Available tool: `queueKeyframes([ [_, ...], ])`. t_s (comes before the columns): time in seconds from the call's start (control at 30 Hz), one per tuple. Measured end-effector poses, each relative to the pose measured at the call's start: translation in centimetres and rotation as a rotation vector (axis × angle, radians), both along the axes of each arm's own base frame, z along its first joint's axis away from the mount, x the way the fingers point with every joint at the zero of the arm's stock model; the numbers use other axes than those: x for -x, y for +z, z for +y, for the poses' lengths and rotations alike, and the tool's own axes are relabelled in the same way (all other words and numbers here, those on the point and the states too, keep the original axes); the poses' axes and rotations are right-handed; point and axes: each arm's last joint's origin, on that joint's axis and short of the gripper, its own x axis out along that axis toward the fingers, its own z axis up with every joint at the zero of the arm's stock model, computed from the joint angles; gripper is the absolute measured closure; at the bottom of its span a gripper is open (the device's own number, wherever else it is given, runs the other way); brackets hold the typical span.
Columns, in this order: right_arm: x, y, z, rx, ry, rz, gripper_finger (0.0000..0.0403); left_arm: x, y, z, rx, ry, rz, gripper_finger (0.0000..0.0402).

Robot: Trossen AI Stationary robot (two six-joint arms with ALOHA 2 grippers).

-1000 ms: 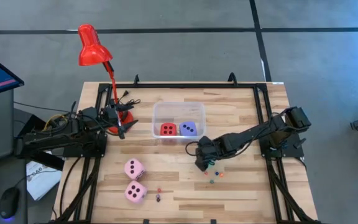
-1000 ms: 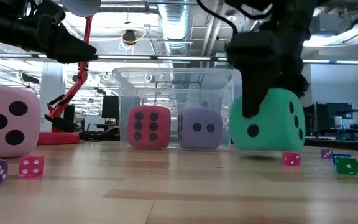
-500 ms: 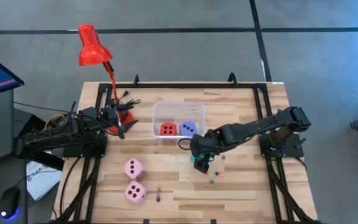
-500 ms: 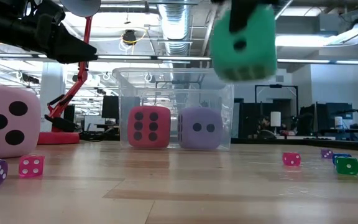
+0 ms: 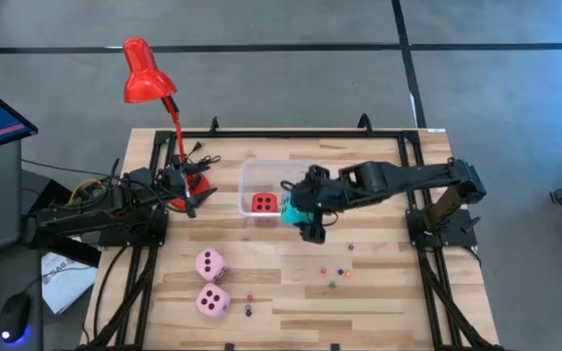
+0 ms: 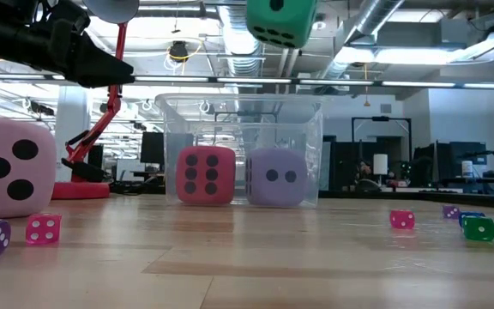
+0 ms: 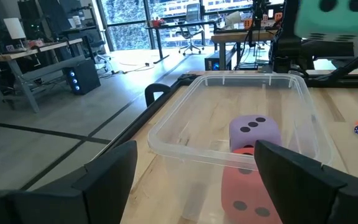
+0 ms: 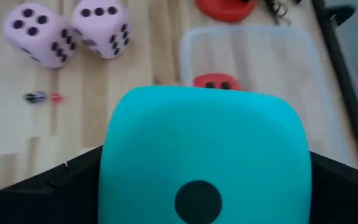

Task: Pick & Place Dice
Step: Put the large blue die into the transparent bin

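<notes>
My right gripper (image 5: 301, 213) holds the cyan die (image 8: 204, 155), high over the near right part of the clear bin (image 5: 252, 171). In the low view the cyan die (image 6: 281, 19) hangs well above the bin (image 6: 240, 112). Inside the bin, a red die (image 6: 204, 174) and a lavender die (image 6: 275, 177) rest on its floor. Two pink dice (image 5: 211, 263) (image 5: 213, 300) sit on the table near the front left. Beside the lamp base, my left gripper (image 7: 194, 149) stands open and level, facing the bin. My right gripper pinches the cyan die by two opposite faces (image 8: 114, 174), one finger (image 8: 73, 183) on each side. The fingers come slanting down from the table's right. The die is lifted clear, above the bin's rim, a one-pip face toward the wrist camera.
A red desk lamp (image 5: 149, 73) stands at the back left with its base (image 5: 195, 183) next to my left gripper. Several tiny coloured dice (image 5: 338, 278) (image 6: 478, 227) lie scattered on the wood at the front right, and a few more (image 6: 43, 228) by the pink dice.
My right gripper has lifted the cyan die off the table, high up, and carried it toward the far left to above the bin, rolling its wrist on the way. The die has gone from resting on the wood to hanging clear.
</notes>
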Motion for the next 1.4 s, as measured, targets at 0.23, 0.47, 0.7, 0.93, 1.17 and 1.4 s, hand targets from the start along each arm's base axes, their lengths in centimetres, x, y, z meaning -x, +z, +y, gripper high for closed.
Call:
queueKeyframes([
  [0.23,-1.1,-0.7,-4.1,0.11,0.025,0.004,0.0003,0.0,0.0,0.0,0.0,0.0,0.0,0.0087],
  [0.47,-2.1,-1.7,-8.8,0.142,0.053,-0.075,0.0003,0.0,0.0,0.0,0.0,0.0,0.0,0.0087],
  [0.7,-2.2,-5.1,-12.8,0.123,-0.004,-0.085,0.0003,0.0,0.0,0.0,0.0,0.0,0.0,0.0087],
  [0.93,-1.7,-7.1,-13.7,0.06,-0.058,-0.043,0.0003,0.0,0.0,0.0,0.0,0.0,0.0,0.0087],
  [1.17,-2.1,-7.4,-11.8,0.052,-0.005,-0.033,0.0003,0.0,0.0,0.0,0.0,0.0,0.0,0.0087],
  [1.4,-2.5,-7.4,-9.7,0.043,0.104,-0.043,0.0003,0.0,0.0,0.0,0.0,0.0,0.0,0.0087],
])
